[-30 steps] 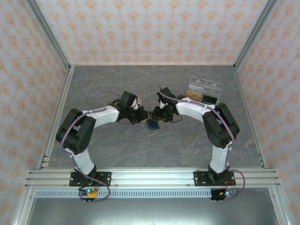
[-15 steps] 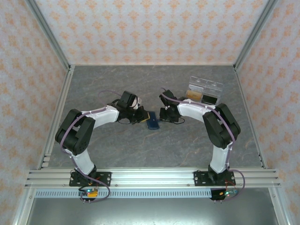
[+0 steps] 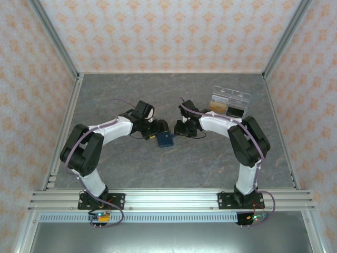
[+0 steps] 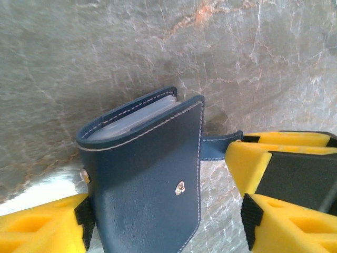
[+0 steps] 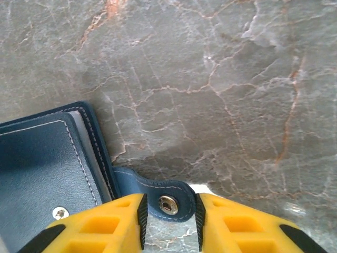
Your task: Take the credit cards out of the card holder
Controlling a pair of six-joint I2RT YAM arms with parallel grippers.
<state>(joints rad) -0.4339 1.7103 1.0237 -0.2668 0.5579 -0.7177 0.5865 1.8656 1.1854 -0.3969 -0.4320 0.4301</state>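
Navy card holder (image 3: 165,139) lying on marbled tabletop (image 3: 131,174)
Left pincer (image 4: 166,203) gaping around it, right pincer (image 5: 169,211) nipping its tab (image 5: 158,192).

Bottom of card holder (image 4: 147,179) off-frame

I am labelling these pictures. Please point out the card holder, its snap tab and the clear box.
card holder (image 4: 142,195): left wrist view, outer front panel.
snap tab (image 5: 168,204): right wrist view, metal snap.
clear box (image 3: 230,97): top view, its upper wall.
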